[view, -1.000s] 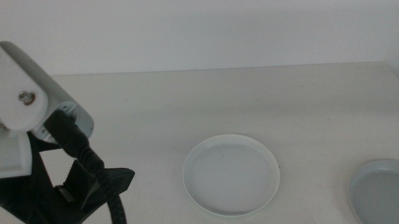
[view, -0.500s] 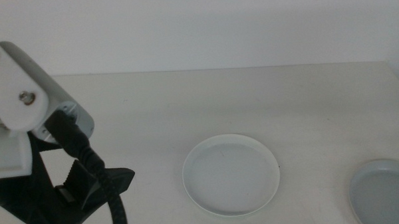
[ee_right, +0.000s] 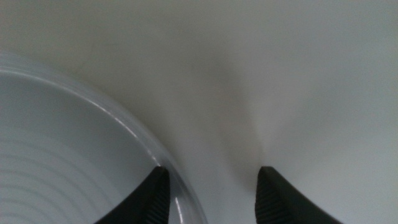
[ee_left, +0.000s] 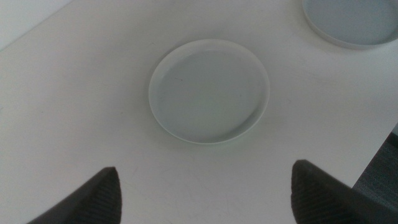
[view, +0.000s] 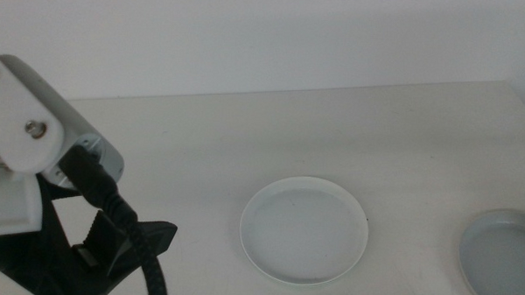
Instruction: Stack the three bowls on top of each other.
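**Two bowls apart, none stacked**

Middle: mint bowl [view: 304, 231] mid-table near front edge; grey bowl [view: 506, 254] at front right corner. Left arm at left edge.

Left wrist: left gripper [ee_left: 205, 193] spread wide, empty, above table [ee_left: 74, 106].

Right wrist: right gripper [ee_right: 211, 193] closing, one jaw at a bowl's rim.

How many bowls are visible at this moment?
2 for certain: a pale mint-green shallow round dish mid-table and a light grey-blue round dish at the near right edge. The pale rim beside the right gripper may be a third, or the grey-blue one.
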